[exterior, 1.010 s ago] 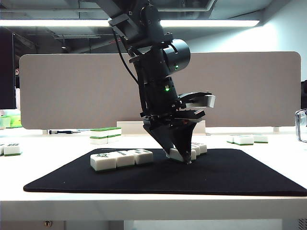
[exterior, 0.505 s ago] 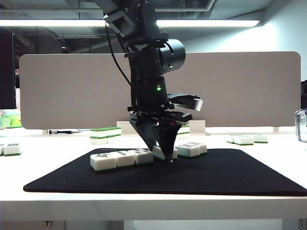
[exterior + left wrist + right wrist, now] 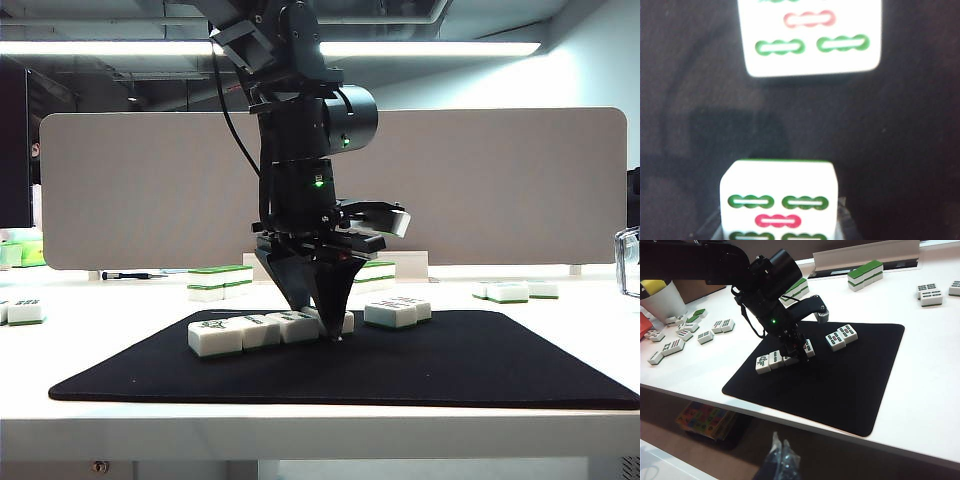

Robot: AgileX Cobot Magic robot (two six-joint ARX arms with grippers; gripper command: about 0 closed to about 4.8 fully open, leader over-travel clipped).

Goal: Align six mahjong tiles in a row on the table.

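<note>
My left gripper [image 3: 333, 332] points straight down over the black mat [image 3: 470, 360] and is shut on a mahjong tile [image 3: 345, 320]. It holds that tile at the right end of a row of three white tiles [image 3: 255, 329]. In the left wrist view the held tile [image 3: 779, 200] sits between the jaws of the left gripper [image 3: 779, 229], and another tile [image 3: 812, 35] lies ahead across a gap of mat. Two more tiles [image 3: 397, 311] lie side by side further right. My right gripper [image 3: 782, 456] hangs shut well above the level of the white table [image 3: 925, 370].
Stacked tiles with green tops [image 3: 220, 280] stand behind the mat, before the grey divider panel [image 3: 150, 190]. More tiles lie at the far right [image 3: 515, 291] and far left [image 3: 25, 311]. Loose tiles [image 3: 690, 332] and a white cup [image 3: 662, 300] are left of the mat.
My left gripper has carried the tile leftward, from beside the pair of tiles to the right end of the row of three. The wrist has turned more upright. The right arm is still.
</note>
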